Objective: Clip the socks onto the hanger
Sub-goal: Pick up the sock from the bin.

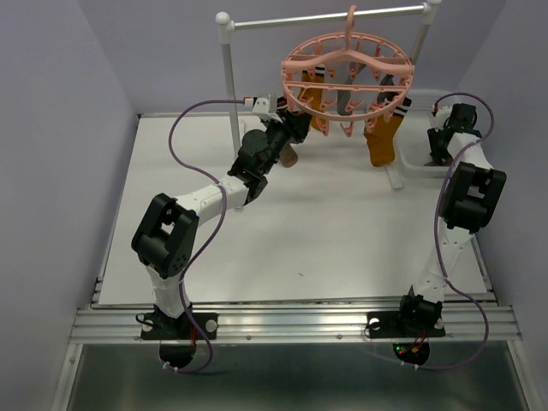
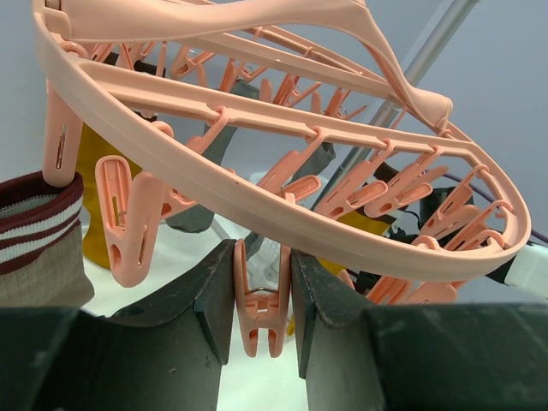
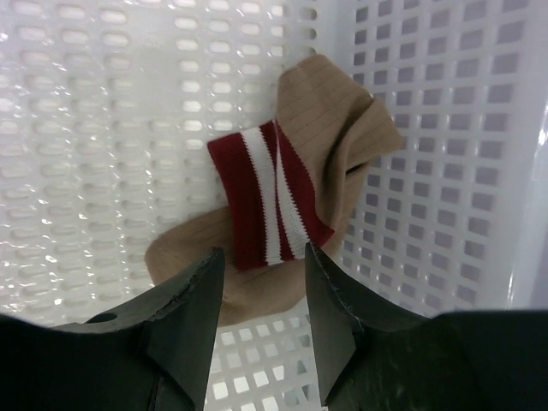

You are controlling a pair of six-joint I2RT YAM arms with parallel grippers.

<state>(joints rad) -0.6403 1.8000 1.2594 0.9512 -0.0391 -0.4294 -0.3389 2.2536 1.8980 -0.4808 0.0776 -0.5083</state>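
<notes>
While the hanger (image 1: 347, 81) hangs by its hook from the rail stand (image 1: 229, 86) at the far side of the table (image 1: 325, 240), w/ mustard and grey socks (image 1: 379, 145) pegged under its ring, one tan sock (image 3: 300, 137) w/ a maroon-and-white cuff lies crumpled on the floor of the white mesh basket (image 3: 103, 128) at far right.

Note the left tool (image 2: 263, 265): clenched on a single pink clip (image 2: 261, 321) at the ring's near-left edge, pads pressing both its sides. A striped-cuff sock (image 2: 38, 240) sits near that clip, to its left; whether anything pegs it cannot be told. Note the right tool (image 3: 263, 257): released, jaws apart above the tan sock, apparently not touching it.

Risks, as judged:
1. The hanger prob. swings freely, so a sideways pull by the left tool could tilt the ring and carry the clip away from an incoming sock.
2. The pads may slip off the smooth clip, i.e. it snaps shut early.
3. The right tool may pinch only a loose fold, or snag the mesh, esp. near the basket wall, & drop the sock on the lift.
</notes>
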